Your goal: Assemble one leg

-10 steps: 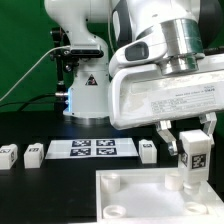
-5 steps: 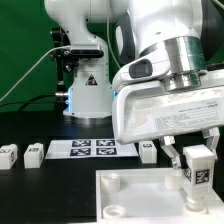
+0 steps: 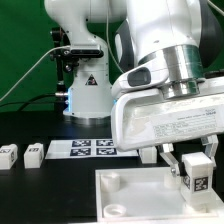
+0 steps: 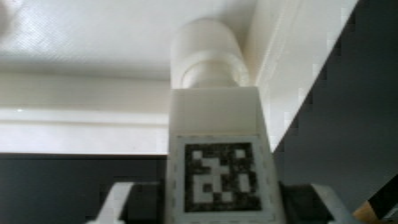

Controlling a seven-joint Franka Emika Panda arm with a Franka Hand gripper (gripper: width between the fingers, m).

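Observation:
My gripper (image 3: 193, 165) is shut on a leg (image 3: 196, 172), a small white post with a black-and-white tag on its face. I hold it upright over the near right corner of the large white panel (image 3: 130, 190), its lower end at the corner socket there. In the wrist view the leg (image 4: 219, 150) stands between my fingers (image 4: 128, 205), its tip at the round socket (image 4: 217, 62) of the panel (image 4: 89, 60). Two more legs (image 3: 10, 154) (image 3: 33, 152) lie on the table at the exterior view's left.
The marker board (image 3: 92, 149) lies flat behind the panel. Another small white block (image 3: 148, 153) sits at its right end, partly hidden by my hand. The arm's base (image 3: 85, 95) stands at the back. A round socket (image 3: 112, 182) shows on the panel's far left corner.
My gripper has moved with the leg a little down, bringing the leg's lower end to the panel's corner socket.

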